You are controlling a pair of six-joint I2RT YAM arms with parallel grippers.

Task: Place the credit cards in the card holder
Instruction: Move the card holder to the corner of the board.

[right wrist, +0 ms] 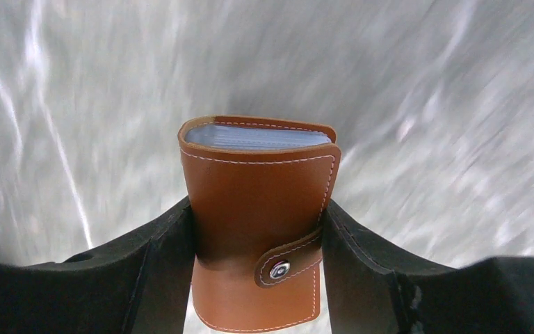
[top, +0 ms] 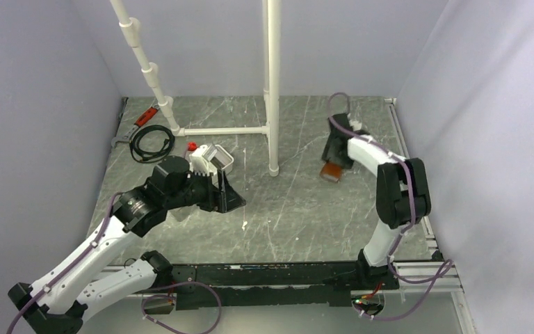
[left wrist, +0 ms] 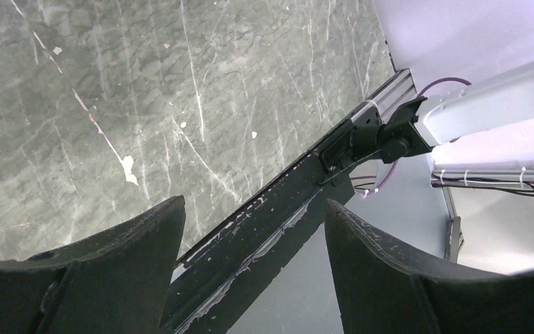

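Right gripper (right wrist: pixel 257 212) has the brown card holder (right wrist: pixel 250 184) pinched between its two fingers, snap strap buttoned, with pale blue-grey layers (right wrist: pixel 257 137) peeking out its top edge. From above, it sits right of centre in the upper half. Left gripper (left wrist: pixel 254 209) is spread wide, nothing in it, left of centre.

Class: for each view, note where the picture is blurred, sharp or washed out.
Right wrist: the table is smeared with motion blur, while the card holder between the fingers is sharp. Left wrist: crisp table, but the upper right corner is washed out. Top external: even light, sharp except for the motion-blurred right arm and gripper.
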